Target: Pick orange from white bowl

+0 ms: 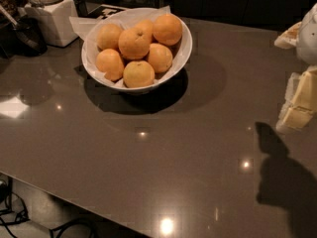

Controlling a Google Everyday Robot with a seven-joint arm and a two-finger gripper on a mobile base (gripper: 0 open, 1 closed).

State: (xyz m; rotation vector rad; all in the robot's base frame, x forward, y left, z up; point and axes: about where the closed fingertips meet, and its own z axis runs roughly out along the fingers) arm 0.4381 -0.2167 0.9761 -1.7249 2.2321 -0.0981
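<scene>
The white bowl (pixel 184 55) stands at the back left of centre on the glossy brown table, lined with white paper and piled with several orange fruits. The orange (pixel 133 43), yellow-orange with a small dark stem dimple, lies on top in the middle of the pile. A deeper orange fruit (pixel 167 29) sits behind it to the right. My gripper (pixel 298 103), white and pale yellow, hangs at the far right edge of the camera view, well to the right of the bowl and above the table. It holds nothing that I can see.
A white square jar (pixel 53 19) and a dark vessel (pixel 27 33) stand at the back left beside the bowl. The table's front edge runs diagonally at lower left, with cables (pixel 20 214) on the floor below. The arm's shadow (pixel 280 182) falls at lower right.
</scene>
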